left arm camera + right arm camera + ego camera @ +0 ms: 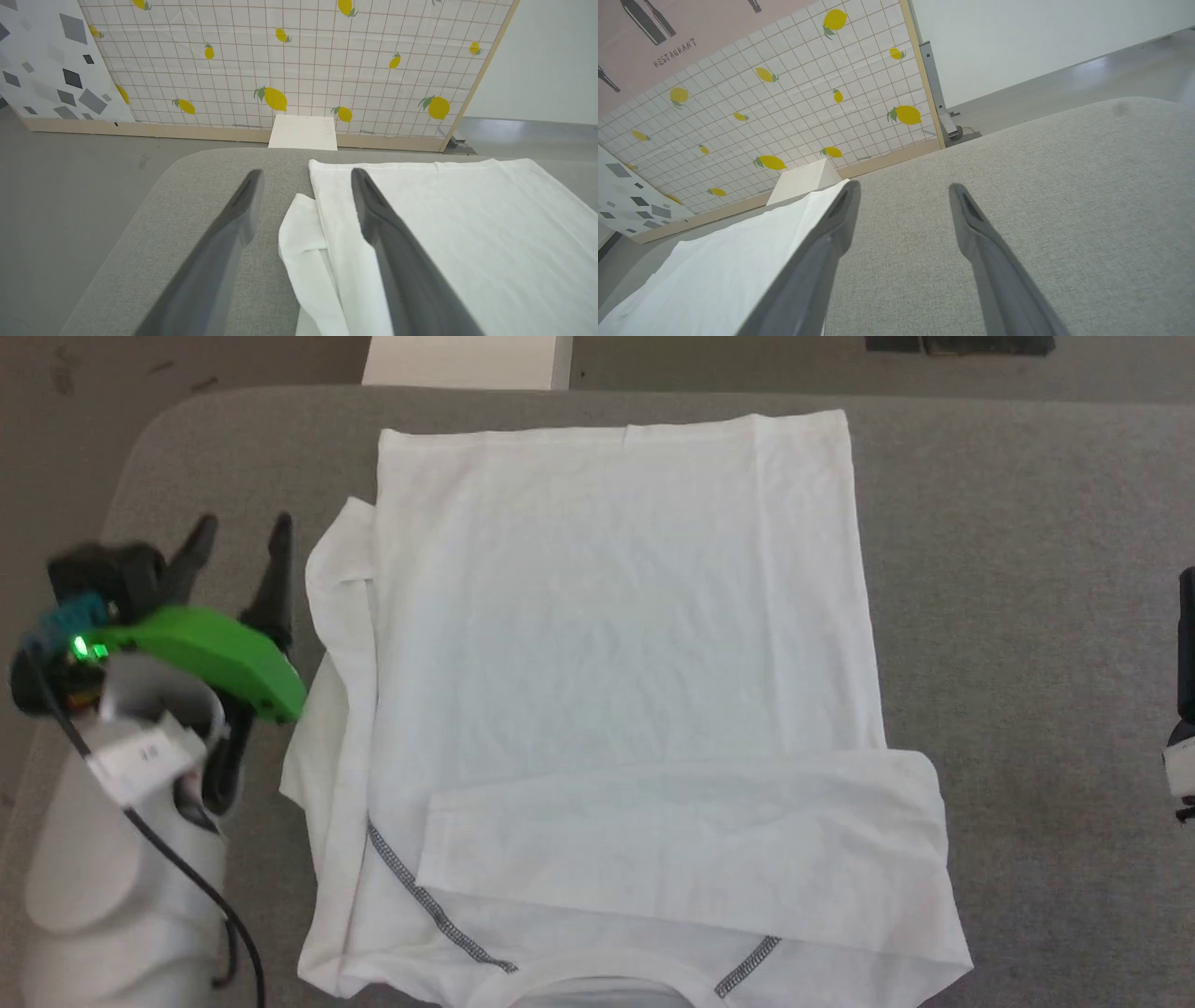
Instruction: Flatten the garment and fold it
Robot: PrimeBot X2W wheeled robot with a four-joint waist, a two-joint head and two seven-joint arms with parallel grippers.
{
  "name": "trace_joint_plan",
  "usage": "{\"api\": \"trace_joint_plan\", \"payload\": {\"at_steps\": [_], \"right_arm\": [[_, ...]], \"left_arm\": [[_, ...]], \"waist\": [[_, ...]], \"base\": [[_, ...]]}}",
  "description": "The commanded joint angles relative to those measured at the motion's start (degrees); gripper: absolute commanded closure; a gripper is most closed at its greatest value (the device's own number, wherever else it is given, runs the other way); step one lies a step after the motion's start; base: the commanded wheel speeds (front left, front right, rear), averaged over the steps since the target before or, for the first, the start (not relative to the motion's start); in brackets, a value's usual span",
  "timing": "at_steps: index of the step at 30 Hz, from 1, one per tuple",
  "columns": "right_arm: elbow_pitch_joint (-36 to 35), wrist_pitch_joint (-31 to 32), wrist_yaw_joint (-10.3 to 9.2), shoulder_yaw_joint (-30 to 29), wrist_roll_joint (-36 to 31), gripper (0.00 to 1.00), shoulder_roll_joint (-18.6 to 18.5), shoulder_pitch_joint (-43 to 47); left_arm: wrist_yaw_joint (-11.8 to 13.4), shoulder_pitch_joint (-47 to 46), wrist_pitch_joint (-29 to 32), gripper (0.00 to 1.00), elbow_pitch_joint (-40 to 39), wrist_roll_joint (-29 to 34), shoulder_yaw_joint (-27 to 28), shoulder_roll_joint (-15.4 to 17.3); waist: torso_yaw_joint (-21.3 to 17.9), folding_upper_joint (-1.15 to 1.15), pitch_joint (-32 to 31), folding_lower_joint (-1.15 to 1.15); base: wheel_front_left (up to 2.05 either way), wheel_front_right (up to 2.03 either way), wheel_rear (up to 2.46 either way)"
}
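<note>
The garment (607,644) lies flat on the grey table (1027,616), collar toward me at the bottom edge of the head view. One sleeve (691,845) is folded across its chest. Dark zigzag stitching runs along both shoulder seams. A bunched strip of fabric (341,663) runs down its left side. My left gripper (241,537) hovers open just left of that strip; in the left wrist view it (306,177) straddles the garment's (467,233) left edge. My right gripper (903,189) is open above bare table to the right of the garment (714,270); a dark part of it (1186,709) shows at the head view's right edge.
A rigid white box (467,361) stands on the floor beyond the table's far edge, also seen as the box (303,132) in the left wrist view. A lemon-patterned panel (303,60) stands behind it. The table's rounded far-left corner (159,420) is near my left gripper.
</note>
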Motion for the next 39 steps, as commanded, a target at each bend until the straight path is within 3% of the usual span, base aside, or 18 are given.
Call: {"api": "trace_joint_plan", "payload": {"at_steps": [1, 8, 16, 20, 27, 28, 29, 30, 34, 39], "right_arm": [[-1.0, 0.4, -0.08, 0.2, 0.5, 0.0, 0.1, -1.1], [-3.9, 1.3, -0.08, -0.1, 0.9, 0.0, 0.1, -3.6], [-4.8, 0.3, -0.08, -2.1, 2.0, 0.0, 0.1, -4.4], [-4.6, -0.3, -0.08, -2.7, 2.3, 0.0, 0.1, -3.8], [-5.6, 0.1, -0.08, -2.9, 1.9, 0.0, 0.1, -3.8], [-5.7, 0.2, -0.08, -2.9, 1.8, 0.0, 0.1, -3.9], [-5.9, 0.3, -0.08, -2.9, 1.7, 0.0, 0.1, -3.9], [-6.0, 0.4, -0.08, -2.9, 1.6, 0.0, 0.1, -3.9], [-6.1, 0.8, -0.08, -3.1, 1.0, 0.0, 0.1, -4.0], [-5.9, 1.2, -0.08, -3.2, 0.4, 0.0, 0.1, -3.9]], "left_arm": [[-0.3, -4.2, 2.8, 0.0, 1.6, -1.0, -0.4, 1.6], [-0.6, -21.2, 19.0, 0.0, 7.5, -7.0, -1.6, 7.0], [0.5, -27.6, 37.8, 0.0, 11.3, -8.9, -5.4, 10.9], [1.6, -27.8, 41.8, 0.0, 11.3, -8.1, -6.8, 11.4], [2.0, -25.5, 43.9, 0.0, 11.9, -7.5, -8.6, 11.6], [2.2, -25.1, 44.3, 0.34, 12.3, -7.9, -8.6, 11.3], [2.1, -24.8, 44.6, 0.74, 12.5, -8.1, -8.7, 11.2], [2.1, -24.5, 44.8, 1.0, 12.8, -9.0, -8.4, 10.8], [2.0, -23.8, 43.6, 1.0, 13.1, -11.5, -6.9, 9.7], [4.5, -23.8, 36.4, 1.0, 13.3, -14.2, -2.0, 8.2]], "waist": [[-0.2, 0.0, 5.8, 0.0], [-2.6, 0.0, 14.2, 0.0], [-4.1, 0.0, 19.8, 0.0], [-4.1, 0.0, 21.0, 0.0], [-3.6, 0.0, 22.0, 0.0], [-3.4, 0.0, 22.0, 0.0], [-3.3, 0.0, 22.0, 0.0], [-3.2, 0.0, 22.0, 0.0], [-2.5, 0.0, 21.3, 0.0], [-1.3, 0.0, 19.1, 0.0]], "base": [[0.0, 0.0, 0.0], [0.0, 0.0, 0.0], [0.0, 0.0, 0.0], [0.0, 0.0, 0.0], [0.0, 0.0, 0.0], [0.0, 0.0, 0.0], [0.0, 0.0, 0.0], [0.0, 0.0, 0.0], [0.0, 0.0, 0.0], [0.0, 0.0, 0.0]]}}
